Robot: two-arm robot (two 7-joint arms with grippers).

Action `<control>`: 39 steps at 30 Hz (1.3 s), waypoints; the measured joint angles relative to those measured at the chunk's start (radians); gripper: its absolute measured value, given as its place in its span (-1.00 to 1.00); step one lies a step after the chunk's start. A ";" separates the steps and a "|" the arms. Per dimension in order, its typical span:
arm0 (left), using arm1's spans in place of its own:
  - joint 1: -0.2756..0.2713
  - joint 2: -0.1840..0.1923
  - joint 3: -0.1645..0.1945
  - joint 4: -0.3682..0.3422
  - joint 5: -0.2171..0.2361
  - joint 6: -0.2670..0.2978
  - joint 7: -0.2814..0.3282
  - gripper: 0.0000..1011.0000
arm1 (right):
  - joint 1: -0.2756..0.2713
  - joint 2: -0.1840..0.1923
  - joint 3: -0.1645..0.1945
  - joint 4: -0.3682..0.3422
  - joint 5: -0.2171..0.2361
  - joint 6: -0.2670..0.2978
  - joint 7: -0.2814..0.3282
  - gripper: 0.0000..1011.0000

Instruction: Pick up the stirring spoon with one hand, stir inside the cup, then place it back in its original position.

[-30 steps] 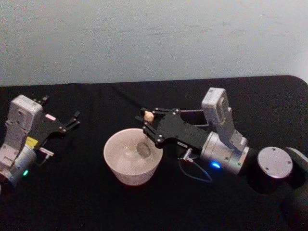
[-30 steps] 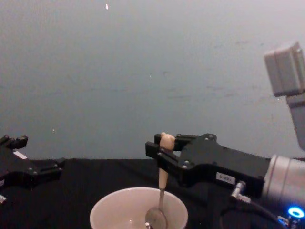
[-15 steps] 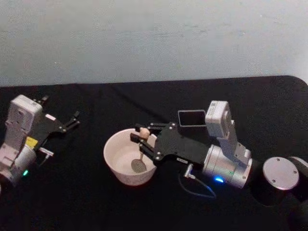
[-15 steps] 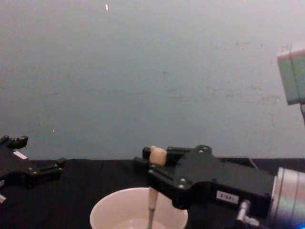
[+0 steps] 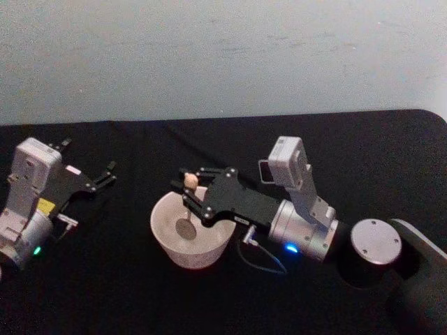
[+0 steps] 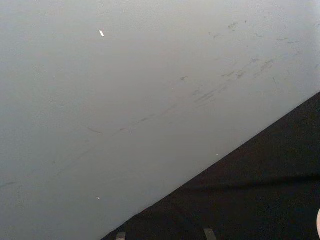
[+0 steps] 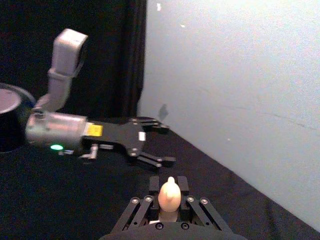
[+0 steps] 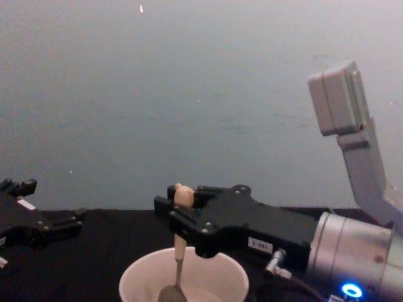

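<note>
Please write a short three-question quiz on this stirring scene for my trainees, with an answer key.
1. True or false: the left gripper holds the stirring spoon.
2. Where is the spoon's bowl? A) inside the cup; B) on the black table; C) in the dark holder.
3. Which gripper is idle, and how do its jaws stand?
Key: 1 false, the right gripper holds it. 2 A. 3 The left gripper, jaws open.
</note>
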 joint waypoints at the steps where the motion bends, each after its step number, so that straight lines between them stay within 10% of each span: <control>1: 0.000 0.000 0.000 0.000 0.000 0.000 0.000 0.98 | 0.008 -0.008 0.003 0.014 -0.003 -0.001 -0.008 -0.58; 22: 0.000 0.000 0.000 0.000 0.000 0.000 0.000 0.98 | 0.020 -0.019 0.046 0.057 -0.023 -0.003 -0.036 -0.58; 39: 0.000 0.000 0.000 0.000 0.000 0.000 0.000 0.98 | -0.063 0.074 0.056 -0.070 0.012 0.012 0.026 -0.58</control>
